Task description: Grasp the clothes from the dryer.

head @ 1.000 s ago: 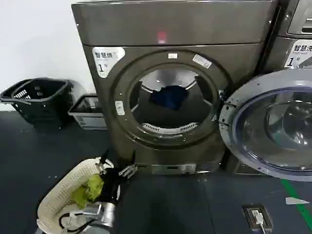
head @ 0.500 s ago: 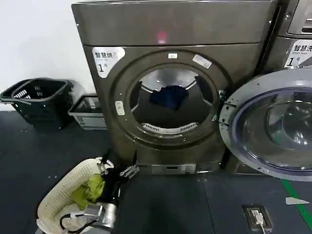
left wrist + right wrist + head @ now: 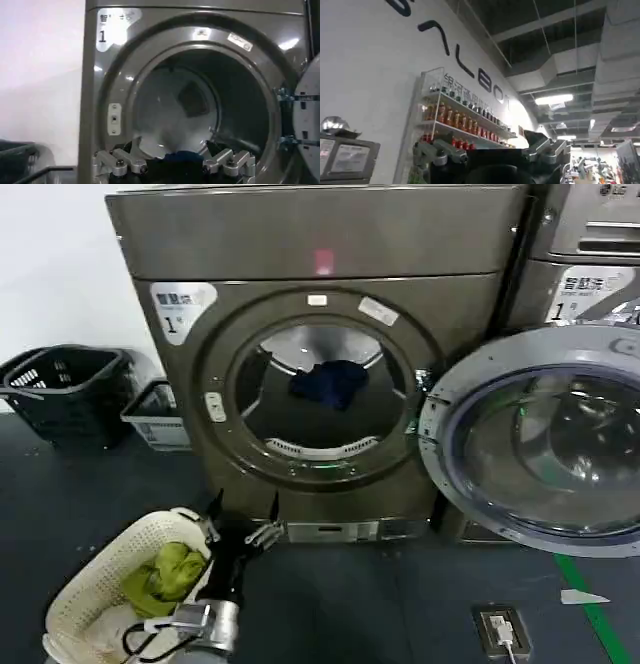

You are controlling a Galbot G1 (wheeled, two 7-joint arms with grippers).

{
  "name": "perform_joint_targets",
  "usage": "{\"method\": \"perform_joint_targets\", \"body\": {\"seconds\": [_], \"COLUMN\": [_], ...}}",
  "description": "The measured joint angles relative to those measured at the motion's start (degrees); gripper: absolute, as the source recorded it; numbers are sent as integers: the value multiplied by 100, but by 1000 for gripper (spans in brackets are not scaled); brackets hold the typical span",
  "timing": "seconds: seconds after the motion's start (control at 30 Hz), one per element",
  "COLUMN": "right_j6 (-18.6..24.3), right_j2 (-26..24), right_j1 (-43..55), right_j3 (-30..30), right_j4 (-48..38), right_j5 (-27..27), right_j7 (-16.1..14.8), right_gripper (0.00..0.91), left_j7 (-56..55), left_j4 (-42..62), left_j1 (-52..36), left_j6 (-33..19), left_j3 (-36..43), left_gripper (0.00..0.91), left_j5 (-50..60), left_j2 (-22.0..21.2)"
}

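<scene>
Head view has panned vs. 0.5 s and 1 s ago: whole scene sits further left in frame now. Dryer (image 3: 320,364) shifted left, its label w/ "1" (image 3: 181,304) and red light (image 3: 323,261) moved w/ it. Clothes (image 3: 328,382) in the drum also sit further left, same spot in the drum. Open door (image 3: 535,446) on the right shows more of itself. More of the LG machine (image 3: 585,254) top right in view. Black basket (image 3: 65,389) now partly cut by left edge. White basket (image 3: 115,589) appears further left than before, left gripper (image 3: 238,529) in about the same spot in frame; gripper no nearer the dryer. Floor socket (image 3: 503,629) moved left too.
</scene>
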Motion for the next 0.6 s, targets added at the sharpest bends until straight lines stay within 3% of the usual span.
{"method": "perform_joint_targets", "body": {"seconds": [0.6], "right_j6": [3], "right_j2": [33], "right_j1": [-64], "right_j3": [52], "right_j4": [39], "right_j5": [4], "right_j7": [-34], "right_gripper": [907], "left_j7": [19], "left_j4": [82], "left_j1": [-59], "left_j6": [1], "left_j3": [84], "left_gripper": [907], "left_j5": [15], "left_j2": [26]}}
